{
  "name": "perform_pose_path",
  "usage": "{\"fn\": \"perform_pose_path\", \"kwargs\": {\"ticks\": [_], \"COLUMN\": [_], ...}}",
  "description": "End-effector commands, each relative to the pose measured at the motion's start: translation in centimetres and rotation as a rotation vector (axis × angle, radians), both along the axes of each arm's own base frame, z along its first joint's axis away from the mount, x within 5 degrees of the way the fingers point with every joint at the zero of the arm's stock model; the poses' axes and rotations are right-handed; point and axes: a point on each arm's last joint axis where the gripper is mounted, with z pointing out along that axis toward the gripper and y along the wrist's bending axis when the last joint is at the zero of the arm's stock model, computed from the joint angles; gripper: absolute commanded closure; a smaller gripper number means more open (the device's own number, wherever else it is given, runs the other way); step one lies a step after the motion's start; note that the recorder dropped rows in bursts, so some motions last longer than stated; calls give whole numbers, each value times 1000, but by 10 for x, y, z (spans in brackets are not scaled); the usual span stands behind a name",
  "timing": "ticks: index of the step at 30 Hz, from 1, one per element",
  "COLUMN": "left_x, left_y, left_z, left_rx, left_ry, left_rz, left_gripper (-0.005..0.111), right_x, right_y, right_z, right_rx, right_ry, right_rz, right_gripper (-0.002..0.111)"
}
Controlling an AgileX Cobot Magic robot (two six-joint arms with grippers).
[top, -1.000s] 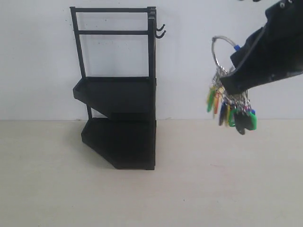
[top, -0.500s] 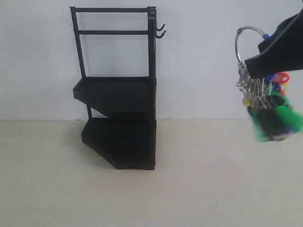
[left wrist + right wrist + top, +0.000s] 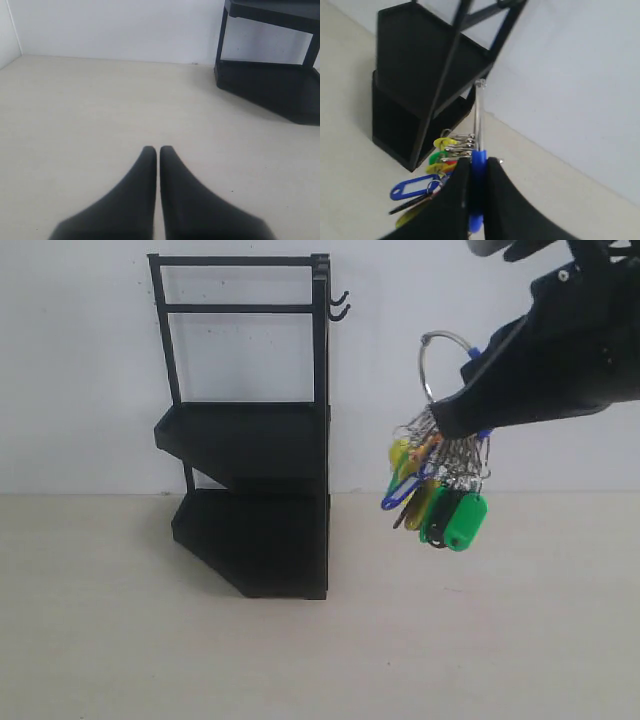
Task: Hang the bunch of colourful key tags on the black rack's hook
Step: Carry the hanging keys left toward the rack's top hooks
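The right gripper [image 3: 450, 424] is clamping the blue loop [image 3: 478, 161] on the one colourful key tag bunch [image 3: 438, 496], dangling above the far edge of the table [image 3: 470, 640], rightward. Likely light, loose and swingy, it is handling best by its stiff metal ring [image 3: 424, 360]. One black rack [image 3: 250, 498] is standing at the far edge, offering two hooks [image 3: 340, 306]; the left gripper [image 3: 158, 150] is idling, pincer together.

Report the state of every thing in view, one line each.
black rack: upright on the table
hooks: bare
colourful key tag bunch: held aloft, tags dangling, not hung
right hand: shut on the bunch's ring
left hand: shut, empty
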Motion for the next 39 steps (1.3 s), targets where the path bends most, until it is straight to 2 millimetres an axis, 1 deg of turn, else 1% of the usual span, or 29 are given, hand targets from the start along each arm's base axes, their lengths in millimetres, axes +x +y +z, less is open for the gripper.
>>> {"fn": "perform_pose_path", "kwargs": {"ticks": [1,2,3,4,5,6,7,8,9,10,11,12,13,14,15,17,18,19,21,23,27,33,37,39], "left_x": [0,0,0,0,0,0,0,0,0,0,0,0,0,0,0,0,0,0,0,0,0,0,0,0], "left_y": [0,0,0,0,0,0,0,0,0,0,0,0,0,0,0,0,0,0,0,0,0,0,0,0], "left_z": [1,1,1,1,1,1,1,1,1,1,1,1,1,1,1,1,1,1,1,1,1,1,1,1], "left_rx": [-7,-7,-7,-7,-7,-7,-7,-7,-7,-7,-7,-7,-7,-7,-7,-7,-7,-7,-7,-7,-7,-7,-7,-7], "left_ry": [-6,-6,-6,-6,-6,-6,-6,-6,-6,-6,-6,-6,-6,-6,-6,-6,-6,-6,-6,-6,-6,-6,-6,-6], "left_rz": [3,3,3,3,3,3,3,3,3,3,3,3,3,3,3,3,3,3,3,3,3,3,3,3], "left_gripper": [102,102,102,102,102,102,102,102,102,102,102,102,102,102,102,102,102,102,102,102,102,102,102,102], "right_x": [-6,-6,-1,6,16,23,26,24,21,18,15,17,22,29,38,47,47,46,47,53,69,96,114,123], "right_y": [3,5,5,2,-3,-8,-10,-8,-3,1,7,10,10,7,2,-4,-2,1,11,17,24,38,43,42], "right_z": [-3,-3,-4,-3,-5,-9,-12,-15,-18,-19,-18,-18,-17,-15,-16,-20,-22,-23,-24,-23,-24,-27,-23,-20], "right_rx": [29,-61,-122,-142,-128,-67,4,78,99,62,-26,-108,-134,-119,-49,187,245,230,113,113,119,26,-10,-9], "right_ry": [77,35,-11,-52,-57,-22,31,96,138,135,87,27,-28,-69,-64,50,89,91,20,-43,-65,-81,-75,-65], "right_rz": [16,66,81,55,-3,-65,-112,-134,-107,-56,23,77,89,68,16,-116,-134,-112,-10,38,47,58,13,-55], "right_gripper": [108,108,108,108,108,108,108,108,108,108,108,108,108,108,108,108,108,108,108,108,108,109,108,108]}}
